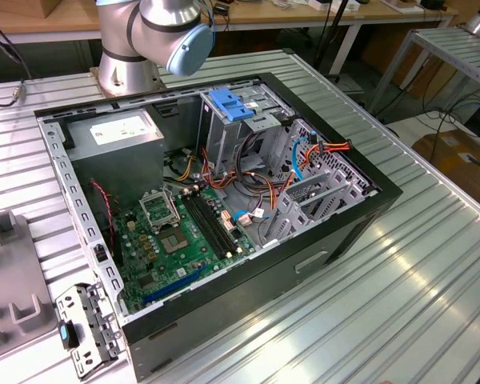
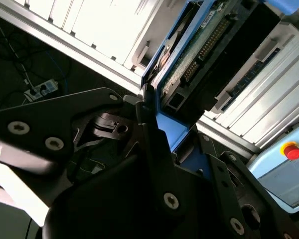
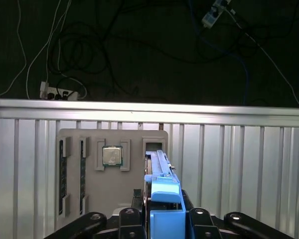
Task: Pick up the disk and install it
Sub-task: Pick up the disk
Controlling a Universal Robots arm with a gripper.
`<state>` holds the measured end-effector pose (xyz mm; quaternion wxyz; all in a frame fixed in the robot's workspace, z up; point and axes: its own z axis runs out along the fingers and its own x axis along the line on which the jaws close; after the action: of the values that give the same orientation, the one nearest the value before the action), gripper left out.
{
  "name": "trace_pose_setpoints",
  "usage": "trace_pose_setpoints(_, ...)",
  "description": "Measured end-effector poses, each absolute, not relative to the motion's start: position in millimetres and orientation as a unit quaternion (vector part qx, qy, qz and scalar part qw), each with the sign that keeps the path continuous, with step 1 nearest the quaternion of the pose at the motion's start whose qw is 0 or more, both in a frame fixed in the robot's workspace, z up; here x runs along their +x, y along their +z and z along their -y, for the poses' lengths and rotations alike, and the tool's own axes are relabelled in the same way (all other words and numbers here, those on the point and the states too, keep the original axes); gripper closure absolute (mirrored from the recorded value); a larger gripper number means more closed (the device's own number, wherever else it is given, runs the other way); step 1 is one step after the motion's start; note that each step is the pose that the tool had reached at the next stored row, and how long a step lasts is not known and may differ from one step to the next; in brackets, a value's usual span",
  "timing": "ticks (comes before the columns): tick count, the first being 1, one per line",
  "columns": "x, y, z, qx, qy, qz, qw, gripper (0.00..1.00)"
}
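My gripper [image 3: 164, 215] is shut on the disk [image 3: 162, 186], which stands edge-on between the black fingers [image 3: 132, 216] with its blue side rail facing the camera. In the second wrist view the disk [image 2: 209, 45] shows its green circuit board and a blue rail, clamped in the gripper [image 2: 172, 132]. The disk is held in the air above the ribbed metal table [image 3: 239, 164], beside a grey parts tray [image 3: 112, 199]. In the exterior view the open computer case [image 1: 320, 240] lies on the table, with a grey drive cage and its blue handle [image 1: 228, 104] inside.
The grey tray holds a processor chip [image 3: 112, 156] and memory sticks [image 3: 63, 174]. In the case are a grey power supply box [image 1: 116, 132], the green motherboard [image 1: 176, 240] and loose cables [image 1: 320, 152]. The arm's base [image 1: 132, 48] stands behind the case. A red button [image 2: 290, 150] sits nearby.
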<state>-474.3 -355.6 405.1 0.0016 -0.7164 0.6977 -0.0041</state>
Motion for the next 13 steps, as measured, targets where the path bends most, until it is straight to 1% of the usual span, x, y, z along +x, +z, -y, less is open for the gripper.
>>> trace_pose_setpoints(8, -474, 421, 356, -0.716, -0.004, -0.698, 0.002, 0.63)
trace_pose_setpoints(13, -474, 439, 356, -0.716, -0.004, -0.698, 0.002, 0.63)
